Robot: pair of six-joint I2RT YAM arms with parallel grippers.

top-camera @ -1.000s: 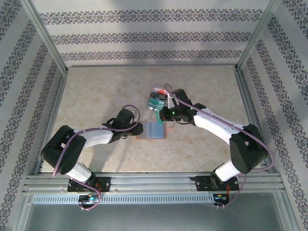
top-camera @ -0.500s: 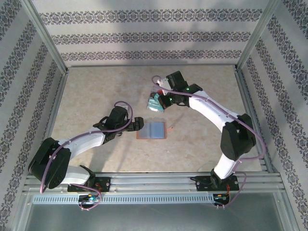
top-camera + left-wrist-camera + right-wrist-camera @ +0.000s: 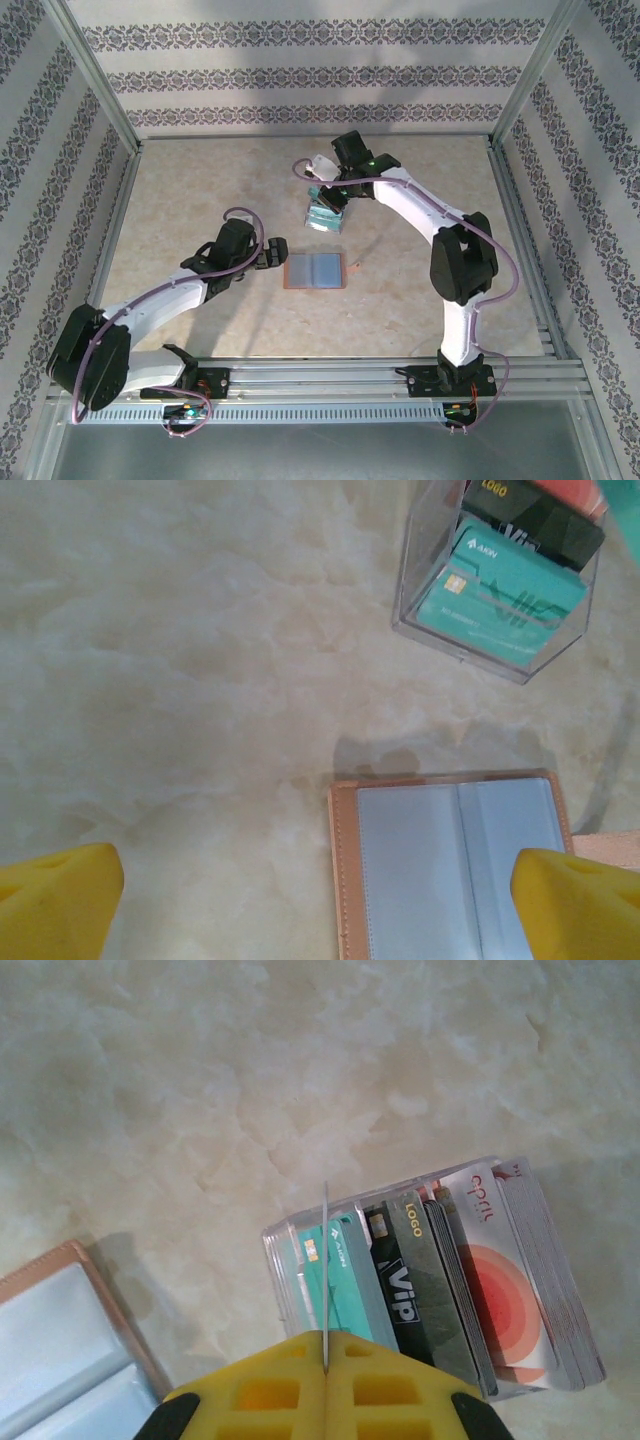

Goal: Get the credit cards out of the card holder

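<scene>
The card holder (image 3: 314, 270) lies open and flat on the table, brown-edged with two blue-grey pocket panels (image 3: 455, 865); its corner also shows in the right wrist view (image 3: 60, 1355). My left gripper (image 3: 272, 258) stands open just left of it, its yellow fingertips (image 3: 55, 905) wide apart and nothing between them. My right gripper (image 3: 326, 1360) is shut on a thin credit card (image 3: 325, 1255), seen edge-on, above the left end of a clear box (image 3: 430, 1280). In the top view the right gripper (image 3: 322, 190) hangs over that box (image 3: 324, 213).
The clear plastic box (image 3: 495, 580) holds several upright cards: teal, black "VIP" (also marked "LOGO") and white-and-red ones. A small brown tab (image 3: 354, 266) lies at the holder's right edge. Metal frame rails border the marble-look table (image 3: 200, 190).
My left gripper has opened and drawn back to the left of the card holder. My right gripper has carried its card away from the holder to over the clear box.
</scene>
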